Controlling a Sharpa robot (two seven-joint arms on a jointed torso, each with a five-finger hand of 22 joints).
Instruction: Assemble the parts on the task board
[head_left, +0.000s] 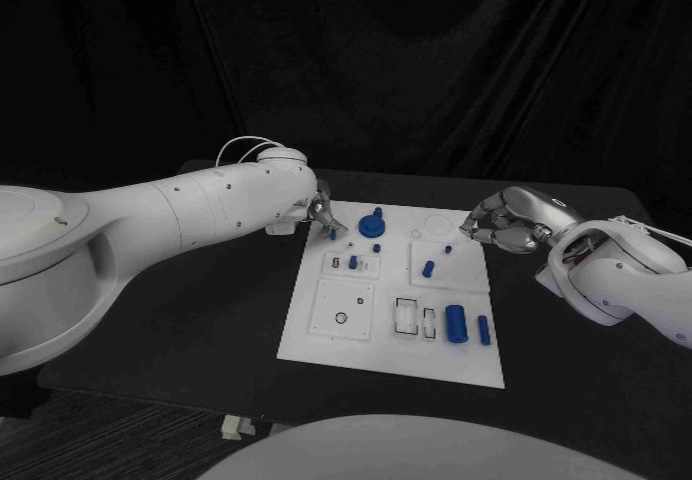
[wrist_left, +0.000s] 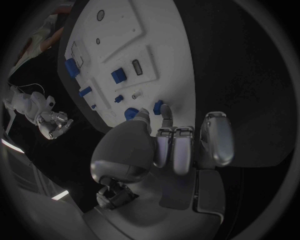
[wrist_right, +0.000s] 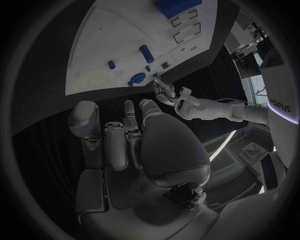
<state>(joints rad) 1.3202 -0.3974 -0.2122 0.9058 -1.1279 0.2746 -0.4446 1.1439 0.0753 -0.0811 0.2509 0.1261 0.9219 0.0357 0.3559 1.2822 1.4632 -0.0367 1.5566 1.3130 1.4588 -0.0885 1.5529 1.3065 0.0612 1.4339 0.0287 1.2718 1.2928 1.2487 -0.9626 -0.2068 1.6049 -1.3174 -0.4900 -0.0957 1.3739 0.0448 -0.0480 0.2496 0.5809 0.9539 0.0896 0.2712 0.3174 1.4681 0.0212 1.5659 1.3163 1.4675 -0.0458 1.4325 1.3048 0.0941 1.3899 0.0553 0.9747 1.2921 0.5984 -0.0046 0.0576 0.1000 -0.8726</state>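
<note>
The white task board (head_left: 368, 335) lies in the middle of the black table. My left hand (head_left: 319, 213) hovers at its far left corner and has not yet pinched the small blue part (head_left: 335, 232) (wrist_left: 159, 106) between thumb and fingertip (wrist_left: 166, 118). A round blue knob (head_left: 374, 222) (wrist_left: 130, 113) stands on the board just beside it. My right hand (head_left: 505, 225) (wrist_right: 134, 137) hangs off the board's far right corner with its fingers curled in on nothing. Other blue parts sit on the board: a peg (head_left: 428, 267) (wrist_right: 147, 52), a large cylinder (head_left: 456, 323) and a slim piece (head_left: 483, 330).
Empty rectangular slots (head_left: 407, 315) and a square plate with a round hole (head_left: 343, 307) mark the board's near half. Black table surface (head_left: 202, 300) stretches on both sides of the board. A dark curtain hangs behind the table.
</note>
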